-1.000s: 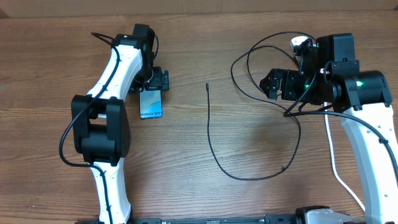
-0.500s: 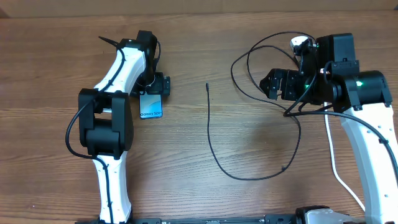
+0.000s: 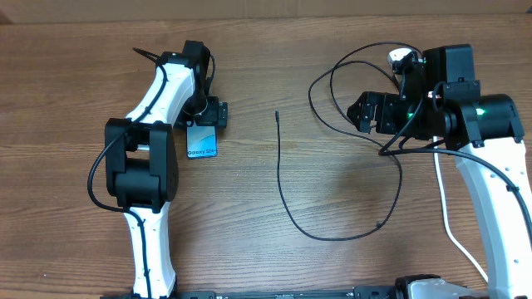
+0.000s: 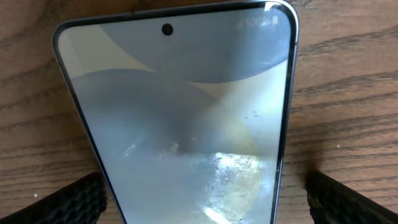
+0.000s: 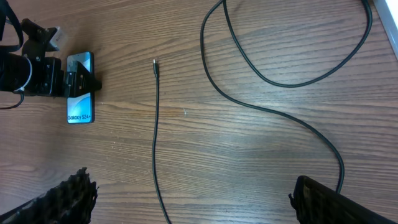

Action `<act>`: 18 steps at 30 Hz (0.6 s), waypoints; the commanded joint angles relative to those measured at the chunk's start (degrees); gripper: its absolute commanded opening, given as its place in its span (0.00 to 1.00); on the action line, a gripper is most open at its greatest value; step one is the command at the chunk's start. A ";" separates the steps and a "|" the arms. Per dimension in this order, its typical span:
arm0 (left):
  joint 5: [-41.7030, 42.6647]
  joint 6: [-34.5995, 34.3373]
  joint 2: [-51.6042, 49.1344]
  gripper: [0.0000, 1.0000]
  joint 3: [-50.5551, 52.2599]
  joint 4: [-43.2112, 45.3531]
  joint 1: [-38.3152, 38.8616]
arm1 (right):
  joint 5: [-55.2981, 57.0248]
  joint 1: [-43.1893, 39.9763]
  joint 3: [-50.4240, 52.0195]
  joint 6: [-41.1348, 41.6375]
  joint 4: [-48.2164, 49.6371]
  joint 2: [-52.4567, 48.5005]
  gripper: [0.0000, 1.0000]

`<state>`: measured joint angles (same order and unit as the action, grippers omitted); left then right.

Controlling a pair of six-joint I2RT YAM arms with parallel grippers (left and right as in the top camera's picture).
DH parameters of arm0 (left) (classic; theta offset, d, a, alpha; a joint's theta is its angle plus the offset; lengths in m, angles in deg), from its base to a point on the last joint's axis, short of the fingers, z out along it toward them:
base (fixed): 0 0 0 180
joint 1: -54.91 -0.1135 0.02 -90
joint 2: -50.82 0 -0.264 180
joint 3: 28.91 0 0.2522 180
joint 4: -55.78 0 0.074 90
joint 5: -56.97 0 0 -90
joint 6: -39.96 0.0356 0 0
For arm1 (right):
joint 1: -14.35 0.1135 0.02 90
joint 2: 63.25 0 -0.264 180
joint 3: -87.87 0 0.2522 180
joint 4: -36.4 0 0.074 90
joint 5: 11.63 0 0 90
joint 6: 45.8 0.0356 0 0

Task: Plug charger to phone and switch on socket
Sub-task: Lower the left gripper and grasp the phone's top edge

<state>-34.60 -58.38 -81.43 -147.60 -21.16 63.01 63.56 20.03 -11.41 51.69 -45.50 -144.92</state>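
Phone (image 4: 180, 118), left fingers (image 4: 62, 202) flanking (one edge free)

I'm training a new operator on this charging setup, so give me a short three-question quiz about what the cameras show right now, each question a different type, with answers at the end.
1. Which gripper has its fingers on either side of the phone: the left gripper or the right gripper?
2. True or false: the charger's connector tip is plugged into the phone.
3. Fill in the blank: the right gripper is ____ and holds nothing.

Key
1. The left gripper; it is open, not clamped on the phone.
2. False; the tip lies on the table, apart from the phone.
3. Open.
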 commanded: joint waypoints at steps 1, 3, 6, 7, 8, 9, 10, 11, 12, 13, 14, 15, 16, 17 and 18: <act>-0.98 0.70 -1.53 0.97 1.01 0.39 -0.63 | -0.31 0.22 -1.44 -0.02 0.28 0.31 1.00; -0.96 -0.04 -1.53 0.97 1.03 0.39 -0.63 | -0.31 0.22 -1.44 -0.02 0.28 0.31 1.00; -0.94 -1.46 -1.53 0.97 1.03 0.46 -0.63 | -0.31 0.22 -1.36 -0.04 0.28 0.31 1.00; -0.94 -1.84 -1.53 0.97 1.03 0.52 -0.63 | -0.31 0.22 -1.27 -0.02 0.28 0.31 1.00; -0.90 -2.03 -1.53 0.97 1.05 0.63 -0.63 | -0.31 0.22 -1.09 -0.02 0.31 0.31 1.00; -0.74 -2.03 -1.53 0.96 1.05 0.63 -0.63 | -0.28 0.22 -0.94 -0.04 0.31 0.31 1.00; -0.74 -2.43 -1.53 0.96 1.07 0.46 -0.63 | -0.31 0.22 -0.63 -0.02 0.28 0.31 1.00; -0.74 -2.67 -1.53 0.95 1.07 0.31 -0.63 | -0.31 0.22 -0.57 -0.02 0.28 0.31 1.00; -0.74 -3.15 -1.53 0.94 1.11 0.20 -0.63 | -0.31 0.22 -0.42 -0.02 0.33 0.31 1.00; -0.72 -3.61 -1.53 0.94 1.36 0.24 -0.63 | -0.31 0.22 -0.35 -0.02 0.31 0.31 1.00; -0.74 -4.00 -1.53 0.94 1.51 0.24 -0.63 | -0.31 0.22 -0.35 -0.02 0.31 0.31 1.00; -0.70 -4.24 -1.53 0.94 1.75 0.26 -0.63 | -0.31 0.22 -0.35 -0.02 0.31 0.26 1.00; -0.72 -4.59 -1.53 0.94 2.01 0.33 -0.63 | -0.31 0.22 -0.35 -0.02 0.31 0.26 1.00; -0.72 -4.57 -1.53 0.94 2.40 0.57 -0.63 | -0.31 0.22 -0.35 -0.02 0.31 0.26 1.00; -0.72 -4.57 -1.53 0.94 2.62 0.63 -0.63 | -0.31 0.22 -0.35 -0.02 0.31 0.26 1.00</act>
<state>-34.09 -60.81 -81.43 -147.25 -21.16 63.03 63.56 20.03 -11.41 51.69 -45.50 -144.92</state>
